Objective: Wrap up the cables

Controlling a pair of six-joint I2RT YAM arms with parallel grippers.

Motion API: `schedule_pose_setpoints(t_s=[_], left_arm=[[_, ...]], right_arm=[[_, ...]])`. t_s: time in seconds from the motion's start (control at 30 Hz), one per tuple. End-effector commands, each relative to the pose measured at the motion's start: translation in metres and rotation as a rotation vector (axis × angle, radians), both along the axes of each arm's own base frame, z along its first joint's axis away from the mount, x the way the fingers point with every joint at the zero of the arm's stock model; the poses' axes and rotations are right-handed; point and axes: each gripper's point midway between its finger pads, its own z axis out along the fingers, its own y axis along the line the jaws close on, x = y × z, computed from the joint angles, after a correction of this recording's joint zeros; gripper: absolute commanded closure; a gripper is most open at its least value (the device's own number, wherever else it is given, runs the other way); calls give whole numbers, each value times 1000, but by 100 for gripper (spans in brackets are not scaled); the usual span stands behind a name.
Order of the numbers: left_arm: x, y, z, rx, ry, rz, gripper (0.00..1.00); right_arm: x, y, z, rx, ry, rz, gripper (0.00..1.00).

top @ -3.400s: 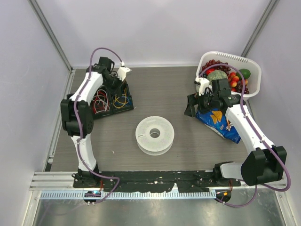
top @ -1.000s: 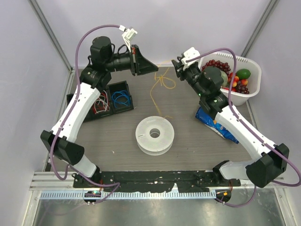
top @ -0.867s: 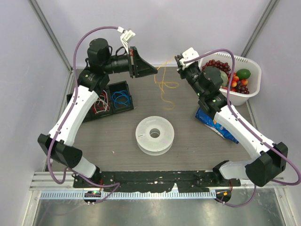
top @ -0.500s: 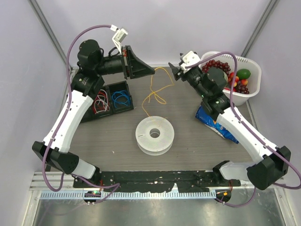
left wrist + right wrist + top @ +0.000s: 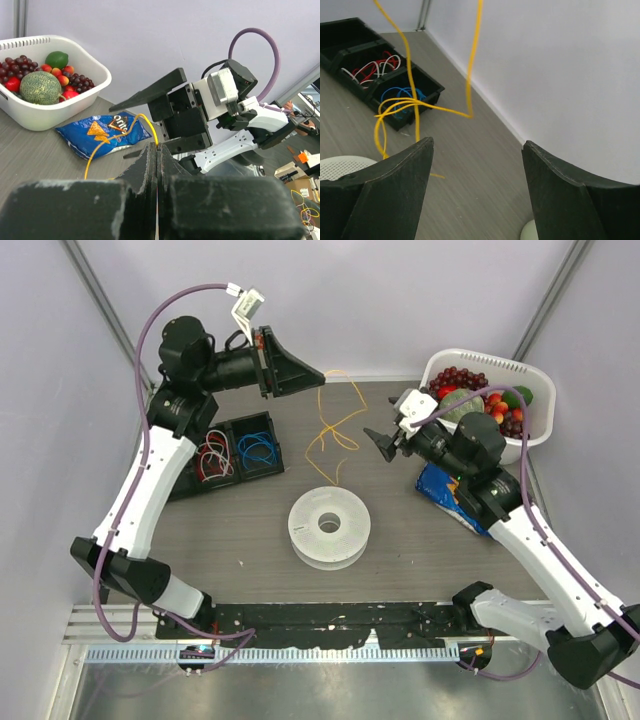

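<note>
Pinching a thin, loosely looped yellow-orange wire (image 5: 472, 65) partway along between its closed black fingers, the left gripper (image 5: 156, 146) holds the cable high over the back of the grey wood-grain table (image 5: 250, 540). From there the strand falls in slack curls toward the round white plastic spool (image 5: 330, 546); whether its lower end touches the table cannot be told. The right gripper (image 5: 477, 145), its two black fingers spread wide and holding nothing, hovers beside the middle of the hanging loops, with the wire near but outside its jaws in the overhead view. The step in hand appears to be setting up a two-armed hold. The wire is out of the black compartment tray (image 5: 231, 435), where a blue coil (image 5: 258, 449) and red-and-white coils (image 5: 212, 458) lie, but none of it is yet wound on the spool. The next move likely calls for the right gripper to reach a lower stretch of the strand and clamp it, so the slack can be drawn straight and led around the spool. The light wire may swing and its loops may tangle, so a slow approach seems wise. A white basket of fruit (image 5: 485, 357) and a blue chip bag (image 5: 100, 135) sit by the right arm, apart from the work.
</note>
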Motion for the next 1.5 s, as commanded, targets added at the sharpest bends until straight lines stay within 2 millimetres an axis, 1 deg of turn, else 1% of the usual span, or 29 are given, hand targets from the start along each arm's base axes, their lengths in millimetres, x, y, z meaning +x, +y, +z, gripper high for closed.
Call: schedule_pose_setpoints(t_s=[0.0,0.03,0.07,0.1,0.13,0.17,0.2,0.23,0.3,0.33,0.5,0.53,0.57,0.6,0.63,0.67,0.7,0.73,0.8,0.87,0.9,0.93,1.0,1.07,1.17,1.23,1.3,1.4,1.47], left_arm=[[-2,1,11,-16,-10,-15,100],[-4,1,11,-17,-11,-21,100],[-5,1,11,-17,-9,-23,100],[-6,1,10,-16,-5,-27,100],[-7,1,9,-15,-5,-35,100],[-8,1,9,-16,2,-41,100],[-10,1,7,-15,8,-47,100],[-10,1,6,-16,15,-52,100],[-12,1,5,-21,26,-57,100],[-13,0,4,-23,35,-66,100],[-15,-2,2,-38,77,-93,100],[-16,-2,2,-45,73,-100,100],[-17,-2,4,-49,76,-103,100],[-18,-1,3,-49,76,-111,100],[-20,-1,2,-47,74,-118,100],[-22,0,2,-46,70,-125,100],[-26,1,2,-45,61,-133,100],[-28,3,0,-45,50,-140,91],[-30,8,-5,-47,24,-133,51],[-24,18,-12,-48,-20,-91,20],[-16,24,-17,-42,-44,-48,12],[-7,33,-21,-36,-67,-2,7],[10,45,-35,-11,-98,60,0],[18,51,-54,59,-142,93,0],[15,51,-93,187,-265,147,0],[10,49,-107,217,-328,144,0],[4,44,-108,223,-392,131,1],[-4,34,-92,179,-491,136,0],[-13,21,-83,158,-506,145,0]], right_arm=[[-9,18,3,40,30,95,23],[-5,18,18,80,-8,84,23],[6,17,18,91,-1,42,23],[11,16,31,127,-30,24,23],[22,13,31,143,-25,-23,23],[27,9,42,183,-50,-53,23],[31,10,43,197,-55,-60,24],[32,10,53,231,-77,-63,23],[36,15,58,269,-80,-49,24],[36,17,62,287,-79,-42,27],[43,30,67,315,-77,-18,33],[42,32,70,317,-83,-6,36],[44,34,68,312,-78,-2,53],[42,36,70,299,-90,12,58],[44,37,69,286,-94,11,69],[45,35,74,280,-118,-1,74],[45,32,78,270,-143,-12,90],[44,30,86,275,-164,-18,98],[36,27,102,276,-210,-4,99],[24,28,119,275,-242,36,99],[18,28,129,280,-258,51,99],[11,30,133,277,-260,79,99],[3,29,141,283,-258,102,99],[1,29,144,289,-240,105,99],[0,25,151,321,-223,92,99],[-4,25,155,335,-215,105,99],[-7,27,157,341,-199,121,99],[-8,28,160,357,-169,129,99],[-6,27,161,361,-156,121,99]])
